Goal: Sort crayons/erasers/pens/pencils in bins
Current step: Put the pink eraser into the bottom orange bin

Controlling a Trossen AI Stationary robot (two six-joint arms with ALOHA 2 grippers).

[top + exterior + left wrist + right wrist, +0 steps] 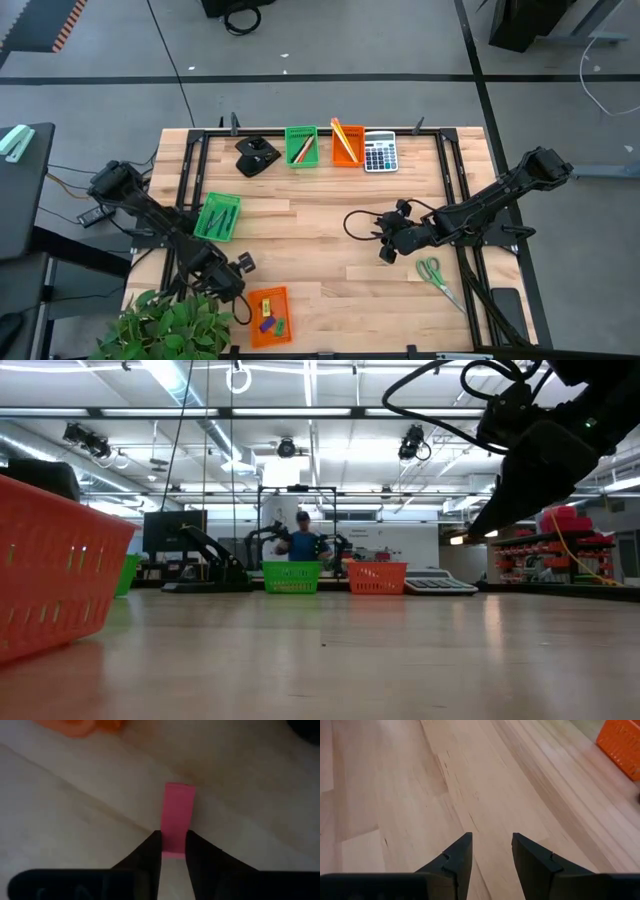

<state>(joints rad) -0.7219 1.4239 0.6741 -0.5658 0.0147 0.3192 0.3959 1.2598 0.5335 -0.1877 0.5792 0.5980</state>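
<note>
now we have our left gripper pinched on one end of the pink eraser, whose long axis runs straight out from the fingertips, low over the bench. just beside it sits the orange bin. our right gripper waits mid-bench, parted and empty.

No readable text, labels or brands anywhere I look except an "Equipment" sign at the back of the room; the calculator keys are too small for me to make out any numbers.
</note>
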